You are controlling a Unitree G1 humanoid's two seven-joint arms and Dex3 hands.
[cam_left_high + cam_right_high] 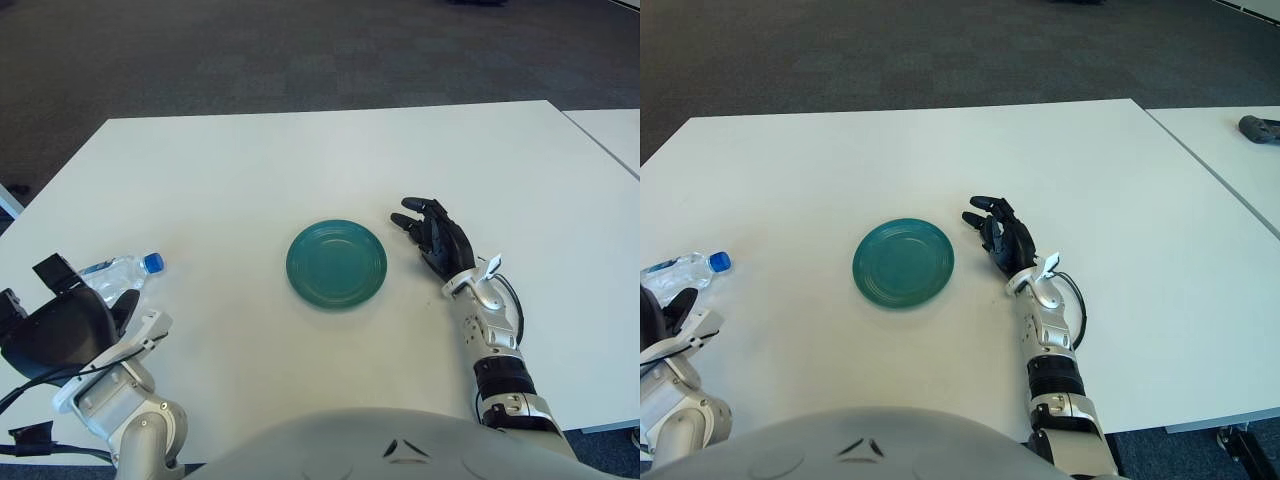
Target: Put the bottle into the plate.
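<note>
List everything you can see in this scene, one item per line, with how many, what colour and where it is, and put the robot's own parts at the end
plate: one, teal green, empty, near the middle of the white table.
bottle: one, clear plastic with a blue cap, lying on its side near the table's left edge, left of the plate and apart from it.
table: one, white, carrying the plate and bottle.
second table: one, white, at the right edge, with a dark object on it that I cannot identify.
floor: dark grey carpet beyond the table.
left hand: one, black, at the lower left, just in front of the bottle, holding nothing.
right hand: one, black, fingers relaxed, right of the plate.
</note>
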